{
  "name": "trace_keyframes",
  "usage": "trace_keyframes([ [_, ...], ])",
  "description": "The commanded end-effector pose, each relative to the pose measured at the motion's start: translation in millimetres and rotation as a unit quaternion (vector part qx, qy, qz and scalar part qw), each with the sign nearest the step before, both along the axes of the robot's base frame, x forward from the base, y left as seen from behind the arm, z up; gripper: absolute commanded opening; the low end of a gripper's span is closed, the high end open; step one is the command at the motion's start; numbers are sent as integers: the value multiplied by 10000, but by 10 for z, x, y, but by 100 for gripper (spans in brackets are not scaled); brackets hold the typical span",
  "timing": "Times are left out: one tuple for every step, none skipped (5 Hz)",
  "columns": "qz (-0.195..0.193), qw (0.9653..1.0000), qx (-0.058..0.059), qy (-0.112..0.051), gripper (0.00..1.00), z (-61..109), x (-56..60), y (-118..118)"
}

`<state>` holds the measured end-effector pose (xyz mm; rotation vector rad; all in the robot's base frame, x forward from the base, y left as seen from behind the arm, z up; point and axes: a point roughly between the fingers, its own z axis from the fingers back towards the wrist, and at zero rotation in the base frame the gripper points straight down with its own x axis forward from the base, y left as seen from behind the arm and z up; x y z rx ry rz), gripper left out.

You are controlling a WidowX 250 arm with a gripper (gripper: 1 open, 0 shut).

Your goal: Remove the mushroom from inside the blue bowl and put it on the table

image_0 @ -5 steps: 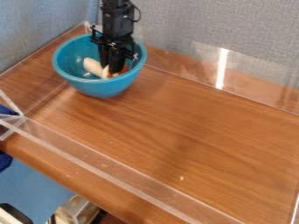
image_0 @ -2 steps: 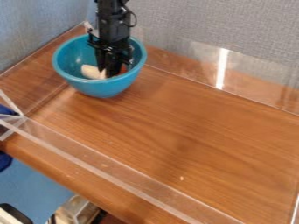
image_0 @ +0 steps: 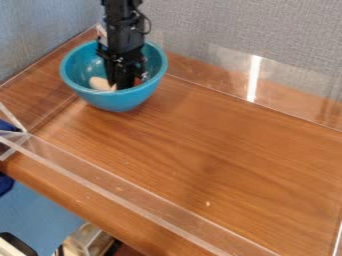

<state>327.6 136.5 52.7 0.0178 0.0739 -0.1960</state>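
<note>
The hand [image_0: 124, 75] is lowered inside the blue bowl [image_0: 83, 88], narrowly parted beside the mushroom [image_0: 99, 83]; whether the mushroom is gripped cannot be told.

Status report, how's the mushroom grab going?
Gripper down inside blue bowl, grip unclear. Mushroom in bowl, beside gripper. Table: nothing in the way.

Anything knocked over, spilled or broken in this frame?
Nothing stands out. The glossy teal-blue plastic bowl sits upright at the far left of the reddish-brown wooden table. The black pincer reaches down inside it, next to a cream-white piece lying in the bowl.
</note>
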Motion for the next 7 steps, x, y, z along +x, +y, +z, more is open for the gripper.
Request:
trace_keyframes([
  [15,9995,129,-290,0,212,-1,12],
  [-18,9995,138,-298,0,195,-19,-46],
  [44,9994,150,-303,0,219,-13,-86],
  [106,9993,162,-308,0,245,-8,-125],
  [167,9992,172,-313,0,274,-2,-163],
  [-150,9992,169,-323,0,330,30,-193],
  [-467,9982,169,-329,0,381,65,-226],
])
